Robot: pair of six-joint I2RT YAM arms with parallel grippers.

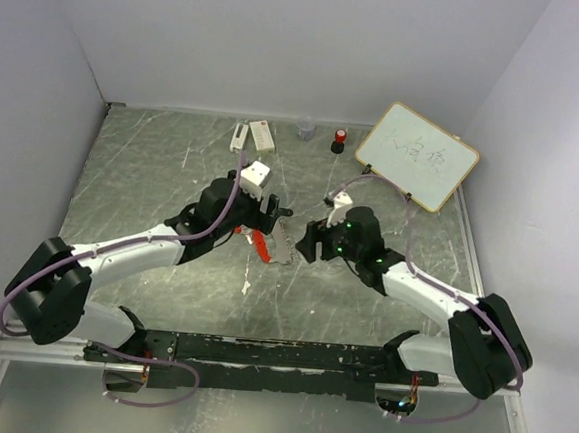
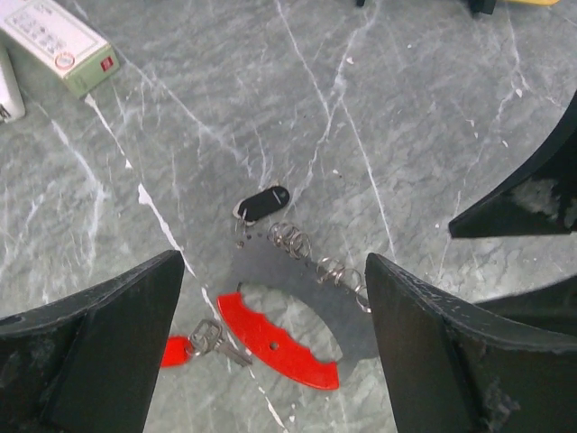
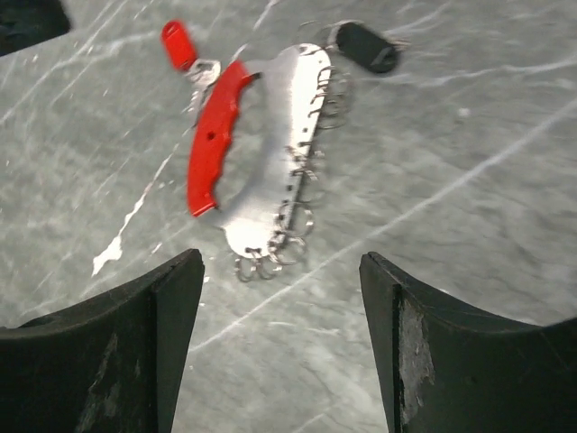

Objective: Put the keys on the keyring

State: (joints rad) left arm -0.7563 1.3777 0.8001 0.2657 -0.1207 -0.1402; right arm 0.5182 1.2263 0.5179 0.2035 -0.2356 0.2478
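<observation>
One set of white walls (image 1: 284, 36) encloses one grey marbled table (image 1: 153, 166). Two arms meet near its centre. The left gripper (image 2: 275, 260) and the right gripper (image 3: 281, 260) both gape wide, holding nothing. One whiteboard (image 1: 417, 154) leans at 1 o'clock. One keyring (image 3: 270, 135) lies flat on the table below both grippers. Two keys lie by it. In the left wrist view, the black-tagged key (image 2: 264, 203) is at its 11 o'clock end and the red-tagged key (image 2: 203, 341) at 8 o'clock.

Top camera looks down over the whole table (image 1: 153, 166); 2 wrist cameras look closely down, sharing the keyring (image 2: 279, 338).
</observation>
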